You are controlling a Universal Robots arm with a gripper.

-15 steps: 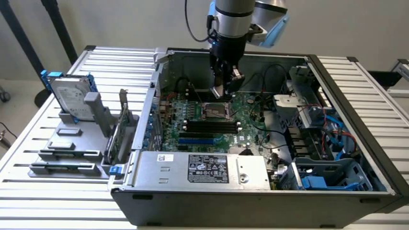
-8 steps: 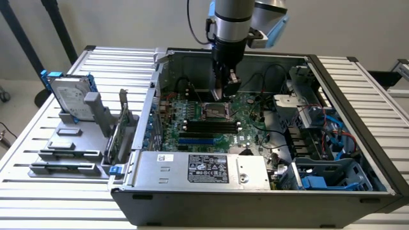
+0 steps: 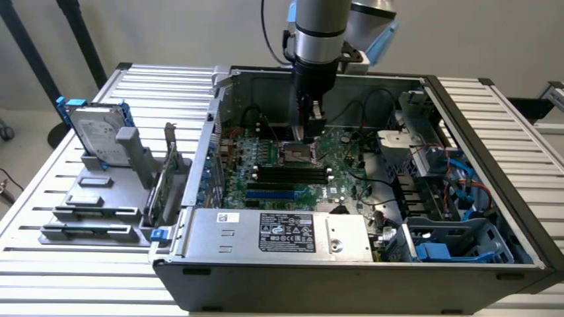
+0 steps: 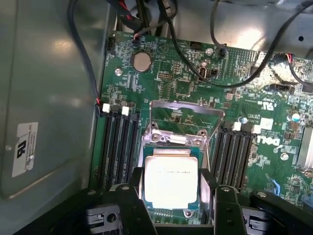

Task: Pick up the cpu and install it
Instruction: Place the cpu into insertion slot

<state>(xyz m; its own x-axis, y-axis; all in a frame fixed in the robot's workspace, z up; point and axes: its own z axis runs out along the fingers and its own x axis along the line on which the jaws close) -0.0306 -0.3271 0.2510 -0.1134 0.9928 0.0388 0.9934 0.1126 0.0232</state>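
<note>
hanging low in the open grey metal computer case (image 3: 493,119), the black two-fingered gripper (image 4: 172,198) has its jaws wide open around two opposite edges of the small flat square cpu with a silvery-grey metal top (image 4: 171,178), which sits at the dark square motherboard socket (image 4: 166,140) under the raised silver load plate (image 4: 186,105). a slight tilt or offset here could bend socket contacts or catch that plate. counted: one cpu, one gripper, one socket, one plate, two banks of black memory slots (image 4: 117,147).
</note>
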